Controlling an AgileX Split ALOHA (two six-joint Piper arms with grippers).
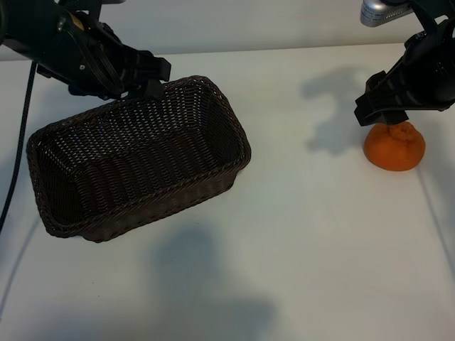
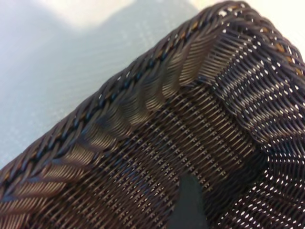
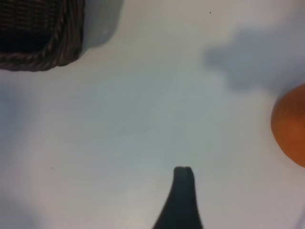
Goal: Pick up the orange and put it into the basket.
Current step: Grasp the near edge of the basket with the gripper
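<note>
The orange (image 1: 394,147) sits on the white table at the right, its puckered knob up. My right gripper (image 1: 384,116) hangs well above the table, open, with nothing between its fingers. In the right wrist view only one dark finger (image 3: 183,191) shows, and the orange (image 3: 291,125) lies off to the side at the frame's edge, apart from it. The dark brown wicker basket (image 1: 234,135) stands left of centre with nothing in it. My left gripper (image 1: 153,80) hovers open over its far rim; one finger (image 2: 189,205) shows above the woven inside near a corner (image 2: 143,95).
The white table (image 1: 306,234) stretches between the basket and the orange. A black cable (image 1: 21,135) hangs down at the far left beside the basket. A corner of the basket (image 3: 43,59) shows far off in the right wrist view.
</note>
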